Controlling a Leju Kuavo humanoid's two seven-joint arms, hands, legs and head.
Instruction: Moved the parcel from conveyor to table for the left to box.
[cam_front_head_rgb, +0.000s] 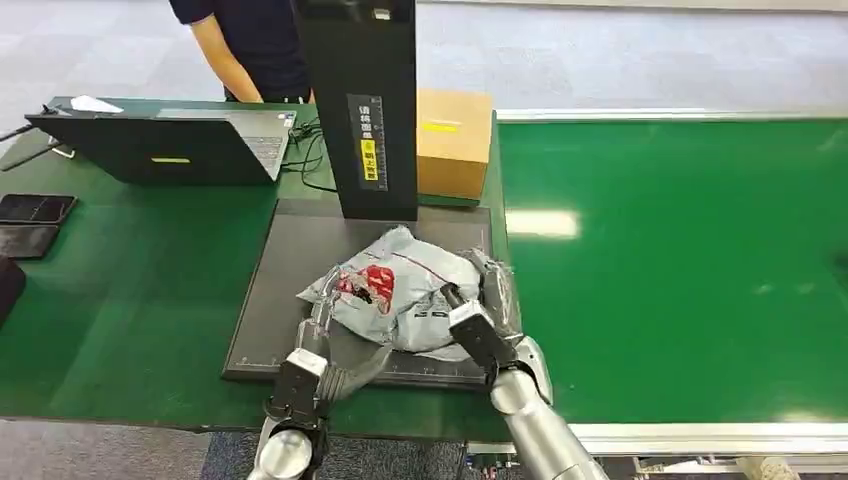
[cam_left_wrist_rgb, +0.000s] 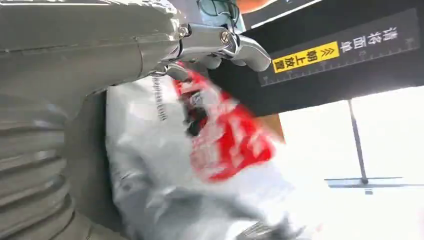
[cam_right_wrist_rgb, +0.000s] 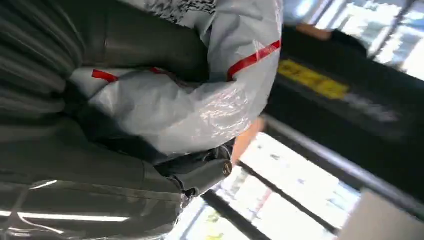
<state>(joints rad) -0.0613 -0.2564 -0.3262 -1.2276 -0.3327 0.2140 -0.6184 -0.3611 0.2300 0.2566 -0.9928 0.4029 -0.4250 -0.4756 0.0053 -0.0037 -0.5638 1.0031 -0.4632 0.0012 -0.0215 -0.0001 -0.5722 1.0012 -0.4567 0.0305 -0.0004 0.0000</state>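
The parcel (cam_front_head_rgb: 395, 285) is a crumpled grey plastic mailer with red print, lying over the front of a black mat (cam_front_head_rgb: 290, 270) on the green table. My left hand (cam_front_head_rgb: 318, 345) grips its left edge; in the left wrist view the fingers reach over the parcel (cam_left_wrist_rgb: 200, 165). My right hand (cam_front_head_rgb: 478, 320) holds the parcel's right side. Up close in the right wrist view, dark fingers (cam_right_wrist_rgb: 145, 45) wrap around the parcel (cam_right_wrist_rgb: 190, 105). The underside of the parcel is hidden.
A tall black column (cam_front_head_rgb: 355, 100) with a yellow label stands at the mat's back edge, a closed cardboard box (cam_front_head_rgb: 455, 140) just behind it. A laptop (cam_front_head_rgb: 160, 145) and a person (cam_front_head_rgb: 250, 45) are at back left. The green conveyor (cam_front_head_rgb: 680, 260) runs to the right.
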